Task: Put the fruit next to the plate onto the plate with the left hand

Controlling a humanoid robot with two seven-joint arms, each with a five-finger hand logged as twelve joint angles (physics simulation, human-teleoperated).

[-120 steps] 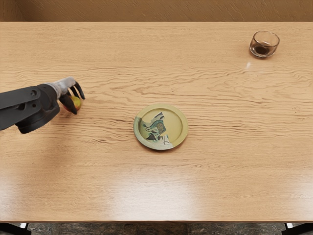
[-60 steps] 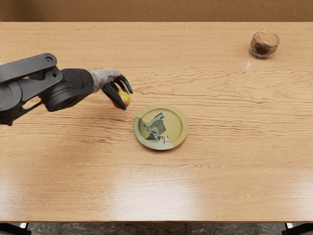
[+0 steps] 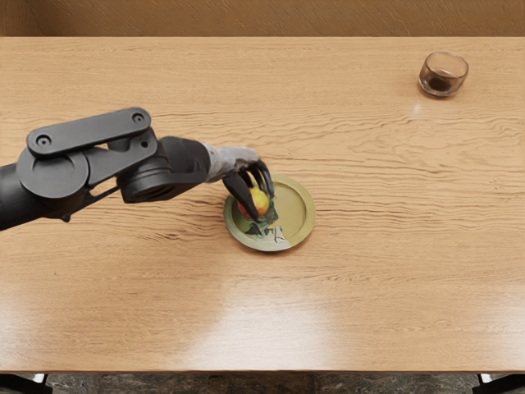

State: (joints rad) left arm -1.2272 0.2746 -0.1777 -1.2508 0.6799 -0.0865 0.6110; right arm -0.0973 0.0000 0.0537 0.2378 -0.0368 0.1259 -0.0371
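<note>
This looks like a home dining spot, rendered in a simulator. A broad table of pale, strongly grained wood fills nearly the whole view. Near its middle lies a small olive-yellow plate with a painted picture, and by the far right corner stands a short glass with something dark inside. Beyond the far edge runs a plain brown wall. Below the near edge show a dark mottled floor and legs at both corners.
</note>
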